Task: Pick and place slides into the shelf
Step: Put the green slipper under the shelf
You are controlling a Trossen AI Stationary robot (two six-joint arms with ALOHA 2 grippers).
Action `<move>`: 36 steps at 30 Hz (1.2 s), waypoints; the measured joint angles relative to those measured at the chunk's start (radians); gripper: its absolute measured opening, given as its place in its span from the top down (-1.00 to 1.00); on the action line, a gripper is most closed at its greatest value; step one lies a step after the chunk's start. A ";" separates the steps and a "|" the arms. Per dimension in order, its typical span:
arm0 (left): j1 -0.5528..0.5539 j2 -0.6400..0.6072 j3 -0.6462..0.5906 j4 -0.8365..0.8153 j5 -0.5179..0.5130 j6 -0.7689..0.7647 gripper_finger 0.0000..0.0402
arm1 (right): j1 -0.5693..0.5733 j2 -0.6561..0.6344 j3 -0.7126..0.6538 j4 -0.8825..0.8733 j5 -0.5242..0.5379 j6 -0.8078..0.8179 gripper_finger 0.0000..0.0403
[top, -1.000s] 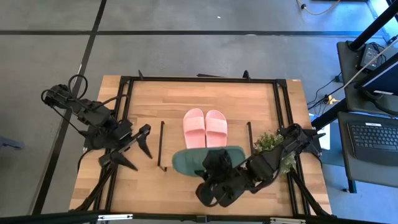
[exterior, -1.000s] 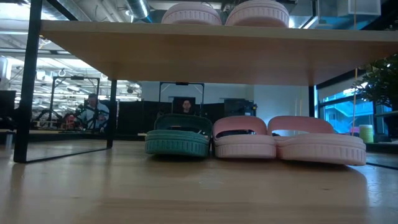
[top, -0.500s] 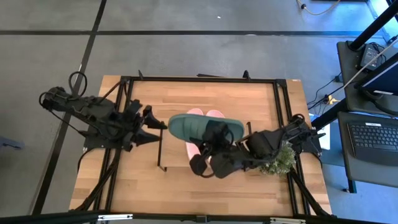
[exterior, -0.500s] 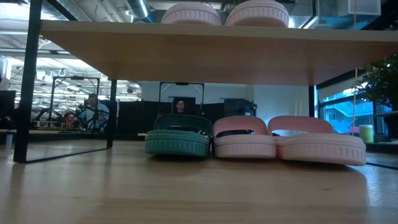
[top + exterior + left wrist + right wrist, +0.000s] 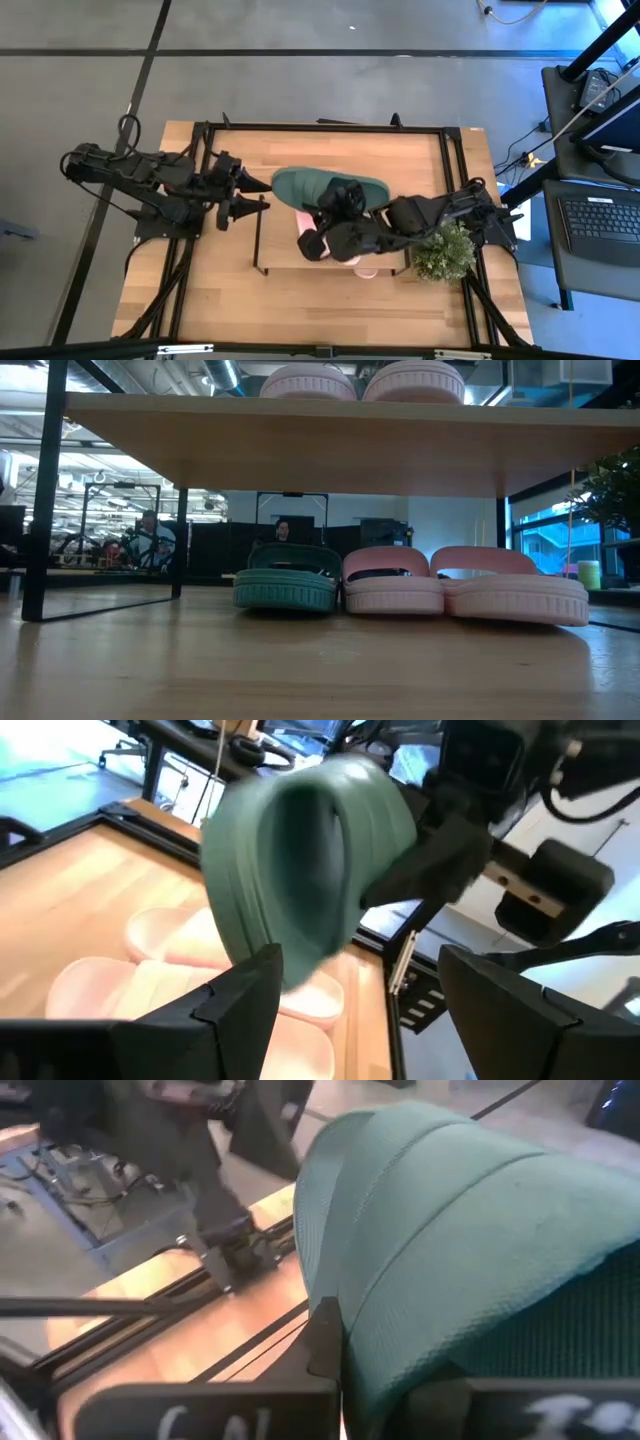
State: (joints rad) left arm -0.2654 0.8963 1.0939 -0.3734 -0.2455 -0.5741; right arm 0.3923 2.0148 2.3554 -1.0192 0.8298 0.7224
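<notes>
Dark green rubber slide sandal (image 5: pixel 312 187) — clenched in right gripper (image 5: pixel 338 205), carried from six o'clock up over shelf (image 5: pixel 280 250) toward part-open left gripper (image 5: pixel 252 194) — likely handover next.

A dark green slide (image 5: pixel 305 188) is held above the pink pair (image 5: pixel 360 382) on the shelf's wooden top (image 5: pixel 330 445); below sit another green slide (image 5: pixel 286 579) and a pink pair (image 5: pixel 465 586).

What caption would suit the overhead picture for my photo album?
Right gripper carries a dark green slide above the pink pair on the shelf; open left gripper waits alongside.
</notes>
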 joint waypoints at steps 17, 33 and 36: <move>-0.003 0.001 -0.001 -0.092 -0.082 -0.022 -0.29 | -0.106 0.000 0.001 0.108 -0.095 -0.160 0.94; 0.066 0.001 -0.001 -0.124 -0.148 0.008 -0.29 | -0.093 -0.001 0.001 0.134 -0.124 -0.178 0.94; 0.076 0.001 -0.001 -0.114 -0.148 0.012 -0.29 | -0.087 -0.001 0.001 0.134 -0.126 -0.177 0.94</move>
State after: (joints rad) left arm -0.1899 0.8973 1.0931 -0.4876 -0.3935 -0.5622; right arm 0.3052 2.0140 2.3562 -0.8852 0.7037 0.5456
